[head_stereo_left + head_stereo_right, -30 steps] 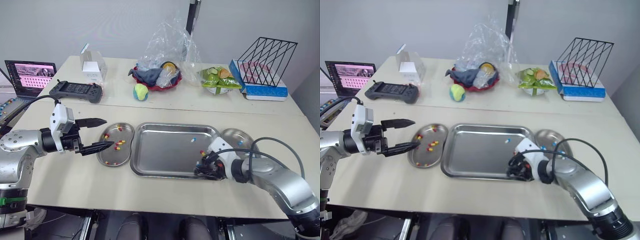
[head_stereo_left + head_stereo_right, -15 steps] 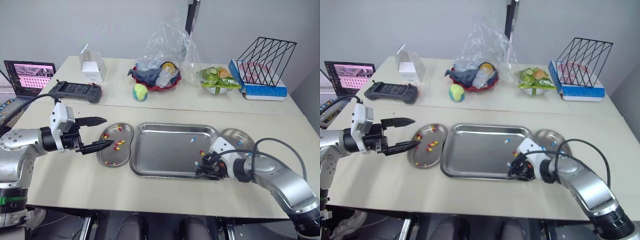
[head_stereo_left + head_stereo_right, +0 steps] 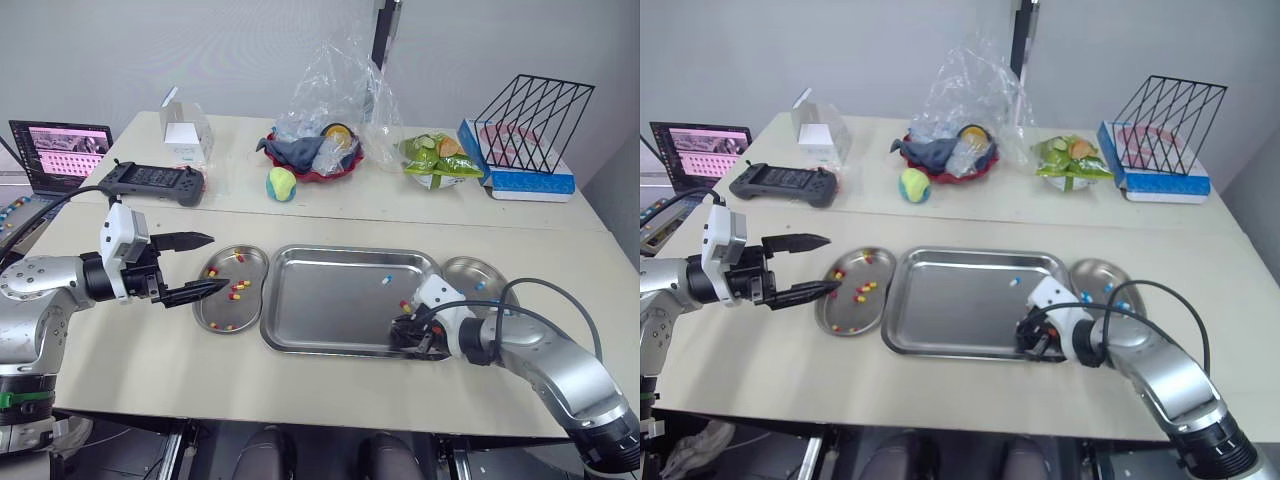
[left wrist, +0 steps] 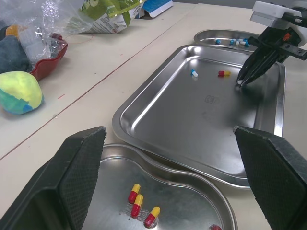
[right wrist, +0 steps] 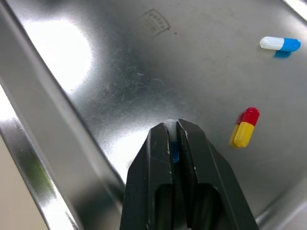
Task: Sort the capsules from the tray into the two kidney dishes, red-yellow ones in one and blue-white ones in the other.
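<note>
In the tray [image 3: 320,300], right near corner | right gripper [image 5: 172,125] nipping blue-white capsule [image 5: 175,152] | likely light, slick, crushable; grip mid-body | left gripper [image 3: 220,262] wide, left of tray

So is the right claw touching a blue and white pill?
Touching. The right wrist view shows the right claw closed on a blue-white capsule, its blue end peeking out.

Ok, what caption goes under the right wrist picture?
Right fingers pinch a blue capsule over the tray, near a red-yellow capsule and a blue-white one.
</note>
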You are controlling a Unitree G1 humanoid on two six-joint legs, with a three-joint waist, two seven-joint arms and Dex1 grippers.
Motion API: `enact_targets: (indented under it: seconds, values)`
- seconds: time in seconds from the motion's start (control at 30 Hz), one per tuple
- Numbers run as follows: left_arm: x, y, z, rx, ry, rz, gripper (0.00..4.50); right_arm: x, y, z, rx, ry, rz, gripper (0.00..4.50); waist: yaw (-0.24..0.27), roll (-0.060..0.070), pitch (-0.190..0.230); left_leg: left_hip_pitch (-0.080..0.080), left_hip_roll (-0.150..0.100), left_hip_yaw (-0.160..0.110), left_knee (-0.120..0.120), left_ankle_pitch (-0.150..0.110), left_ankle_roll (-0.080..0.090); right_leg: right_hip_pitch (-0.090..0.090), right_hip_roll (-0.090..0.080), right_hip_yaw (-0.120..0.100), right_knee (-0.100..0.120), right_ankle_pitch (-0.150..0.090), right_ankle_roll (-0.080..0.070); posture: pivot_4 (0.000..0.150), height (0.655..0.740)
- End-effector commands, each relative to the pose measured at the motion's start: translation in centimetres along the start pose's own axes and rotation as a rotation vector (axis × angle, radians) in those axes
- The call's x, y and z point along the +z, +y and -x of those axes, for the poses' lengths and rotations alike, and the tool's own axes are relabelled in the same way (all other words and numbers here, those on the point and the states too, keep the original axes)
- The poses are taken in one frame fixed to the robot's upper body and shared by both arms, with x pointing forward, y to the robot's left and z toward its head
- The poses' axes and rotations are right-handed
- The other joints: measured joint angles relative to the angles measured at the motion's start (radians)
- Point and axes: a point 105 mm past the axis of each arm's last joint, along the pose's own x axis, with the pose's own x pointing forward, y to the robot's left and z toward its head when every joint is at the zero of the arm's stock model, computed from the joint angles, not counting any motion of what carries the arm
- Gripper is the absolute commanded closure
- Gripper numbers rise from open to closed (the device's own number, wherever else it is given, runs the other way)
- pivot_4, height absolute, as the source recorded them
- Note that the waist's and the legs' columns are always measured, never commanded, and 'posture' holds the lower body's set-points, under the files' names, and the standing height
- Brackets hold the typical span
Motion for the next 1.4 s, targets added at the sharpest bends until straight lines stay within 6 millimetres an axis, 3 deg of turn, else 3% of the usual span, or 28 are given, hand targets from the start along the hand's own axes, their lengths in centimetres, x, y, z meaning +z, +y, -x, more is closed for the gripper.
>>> enact_targets:
  seconds: [0.03, 0.13, 0.23, 0.33, 0.47, 0.73, 0.97, 1.17, 1.4]
  values:
    - [1.3, 0.2, 0.2, 0.002, -0.001, -0.057, 0.0, 0.6, -0.6, 0.5, 0.005, -0.039, 0.007, 4.44, 0.0, 0.0, 0.0, 0.0, 0.0, 0.0, 0.0, 0.0, 0.0, 0.0, 0.0, 0.0, 0.0, 0.0, 0.0, 0.15, 0.6837]
    - [1.4, 0.6, 0.5, 0.01, 0.007, -0.062, 0.0, 2.5, -3.7, 3.6, -0.042, -0.148, -0.03, 4.44, 0.002, 0.0, 0.0, -0.001, 0.0, 0.0, 0.0, 0.0, 0.0, 0.0, 0.0, 0.0, 0.0, 0.0, 0.0, 0.15, 0.6837]
    - [1.2, 0.7, 0.7, 0.013, 0.014, -0.063, 0.0, 1.5, -7.6, 6.5, -0.178, -0.13, -0.056, 4.44, 0.006, 0.0, 0.001, -0.001, -0.001, 0.0, 0.0, 0.0, 0.0, 0.0, -0.001, 0.0, 0.0, 0.0, 0.0, 0.15, 0.6837]
    - [1.2, 0.7, 0.7, 0.016, 0.013, -0.061, 0.0, 0.6, -10.0, 8.9, -0.28, -0.123, -0.082, 4.44, 0.005, 0.0, 0.001, -0.001, -0.001, 0.0, 0.0, 0.0, 0.0, 0.0, 0.0, -0.001, 0.0, 0.0, 0.0, 0.15, 0.6837]
    - [1.1, 0.7, 0.8, 0.019, 0.013, -0.058, 0.0, -0.6, -10.7, 10.0, -0.308, -0.101, -0.095, 4.44, 0.0, 0.0, 0.001, -0.001, 0.0, 0.0, 0.0, 0.0, 0.0, 0.0, 0.0, -0.001, 0.0, 0.0, 0.0, 0.15, 0.6837]
    - [1.0, 0.8, 1.0, 0.026, 0.019, -0.063, 0.0, -2.7, -10.8, 9.7, -0.315, -0.052, -0.148, 4.44, -0.007, 0.0, 0.001, -0.001, 0.0, 0.0, 0.0, 0.0, 0.0, 0.0, 0.0, -0.001, 0.0, 0.0, 0.0, 0.15, 0.6837]
    - [0.8, 1.1, 1.3, 0.043, 0.022, -0.074, 0.0, -2.1, -11.4, 11.1, -0.332, -0.095, -0.172, 2.07, -0.006, 0.0, 0.001, -0.001, -0.001, 0.0, 0.0, 0.0, 0.0, 0.0, -0.001, -0.001, 0.0, 0.0, 0.0, 0.15, 0.6837]
    - [-0.1, 2.0, 1.9, 0.119, 0.017, -0.086, 0.0, -2.0, -13.1, 14.1, -0.408, -0.187, -0.198, 0.03, -0.005, 0.0, 0.001, -0.001, -0.001, 0.0, 0.0, 0.0, 0.0, 0.0, -0.001, -0.001, 0.0, 0.0, 0.0, 0.15, 0.6837]
    - [-1.9, 3.6, 4.0, 0.275, 0.017, -0.066, 0.0, -3.0, -15.8, 16.7, -0.573, -0.295, -0.225, 0.03, -0.012, 0.0, 0.001, 0.0, 0.0, 0.001, 0.0, 0.0, 0.0, 0.0, -0.001, -0.001, 0.0, 0.0, 0.0, 0.15, 0.6837]
